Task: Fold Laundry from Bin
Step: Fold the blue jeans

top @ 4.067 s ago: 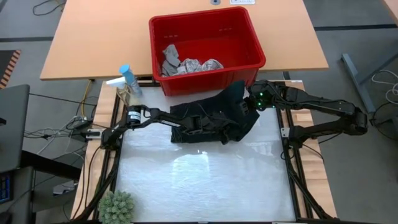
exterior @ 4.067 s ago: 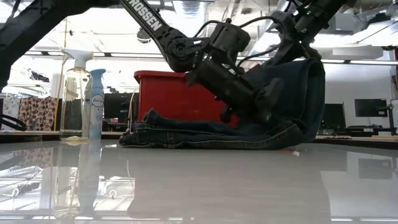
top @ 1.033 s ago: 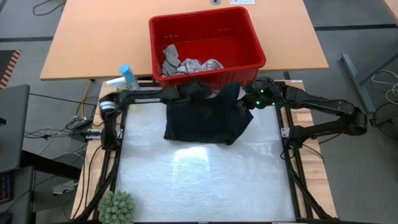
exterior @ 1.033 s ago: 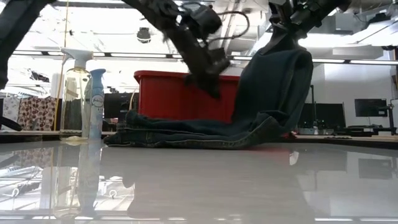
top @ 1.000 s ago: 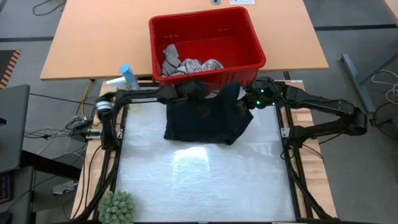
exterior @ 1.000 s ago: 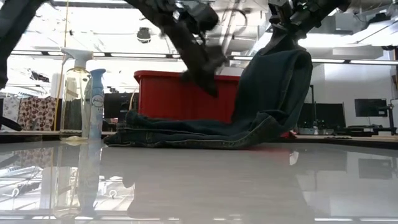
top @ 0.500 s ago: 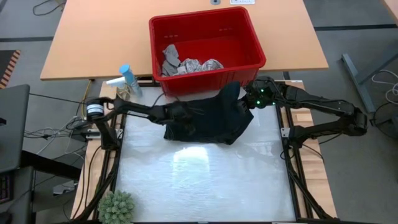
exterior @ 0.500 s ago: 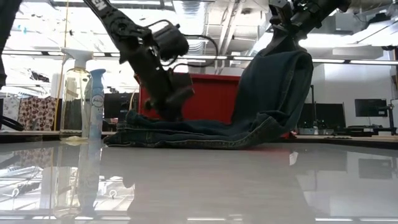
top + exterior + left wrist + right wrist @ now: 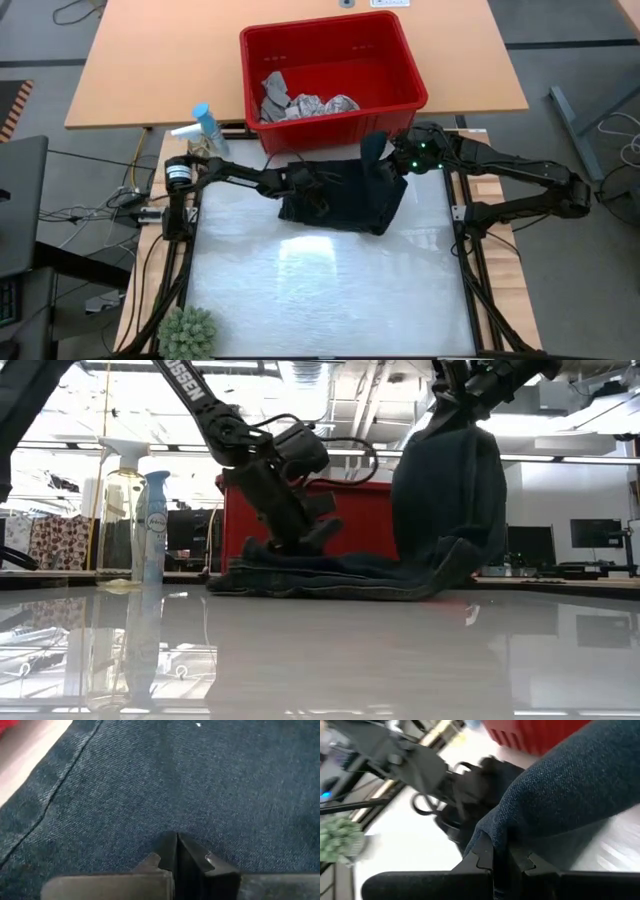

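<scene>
High view: the table (image 9: 330,300) is crossed at its far edge by the red bin (image 9: 330,75), in which pale cloths (image 9: 300,103) are left. In front of it the dark trousers (image 9: 345,195) are spread on the tabletop, one end being held up by the right gripper (image 9: 378,150), clamped on a fold of denim. The left gripper (image 9: 312,197) is pressed closed onto the flat part, nothing pinched. The denim is judged heavy, limp and non-slippery, best taken at waistband or hems. Spray bottles (image 9: 205,128) and a small plant (image 9: 188,332) are kept well clear at the left.
</scene>
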Tool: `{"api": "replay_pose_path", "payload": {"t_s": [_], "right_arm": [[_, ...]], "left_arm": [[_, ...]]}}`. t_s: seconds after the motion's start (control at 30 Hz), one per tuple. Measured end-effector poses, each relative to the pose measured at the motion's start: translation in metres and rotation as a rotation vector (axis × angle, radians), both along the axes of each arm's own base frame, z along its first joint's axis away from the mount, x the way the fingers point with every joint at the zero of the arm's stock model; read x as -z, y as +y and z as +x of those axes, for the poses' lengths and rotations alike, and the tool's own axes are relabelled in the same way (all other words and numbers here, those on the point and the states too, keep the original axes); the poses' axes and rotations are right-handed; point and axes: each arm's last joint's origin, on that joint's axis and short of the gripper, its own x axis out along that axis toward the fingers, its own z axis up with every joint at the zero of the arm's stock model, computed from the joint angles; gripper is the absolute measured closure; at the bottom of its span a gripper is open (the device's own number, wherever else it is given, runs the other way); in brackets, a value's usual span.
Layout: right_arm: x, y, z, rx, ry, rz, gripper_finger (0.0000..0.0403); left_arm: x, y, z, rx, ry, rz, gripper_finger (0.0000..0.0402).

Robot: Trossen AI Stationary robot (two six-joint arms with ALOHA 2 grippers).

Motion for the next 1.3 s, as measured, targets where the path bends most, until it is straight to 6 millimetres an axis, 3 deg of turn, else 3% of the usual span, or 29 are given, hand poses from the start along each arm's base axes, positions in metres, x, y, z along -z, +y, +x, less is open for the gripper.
{"api": "replay_pose_path", "payload": {"t_s": [0.47,0.7,0.77,0.87,0.97,1.13,1.3], "right_arm": [[-0.007,0.008,0.007,-0.085,-0.083,0.000,0.0366],[-0.005,0.008,0.006,-0.071,-0.061,-0.012,0.0366],[-0.006,0.008,0.006,-0.072,-0.067,-0.015,0.0366],[-0.006,0.009,0.006,-0.076,-0.068,-0.015,0.0366],[-0.006,0.009,0.005,-0.075,-0.064,-0.014,0.0366],[-0.005,0.009,0.005,-0.069,-0.056,-0.013,0.0366],[-0.002,0.005,0.002,-0.048,-0.024,-0.002,0.0366]], "left_arm": [[-0.002,0.012,0.063,0.072,-0.113,-0.041,0.0401],[-0.046,0.025,0.076,0.094,-0.158,0.001,0.0402],[-0.064,0.031,0.079,0.101,-0.223,0.041,0.0401],[-0.077,0.040,0.084,0.139,-0.347,0.091,0.0401],[-0.066,0.047,0.089,0.176,-0.394,0.087,0.0402],[-0.035,0.053,0.087,0.210,-0.314,0.002,0.0401],[-0.050,0.063,0.079,0.172,-0.322,-0.007,0.0401]]}}
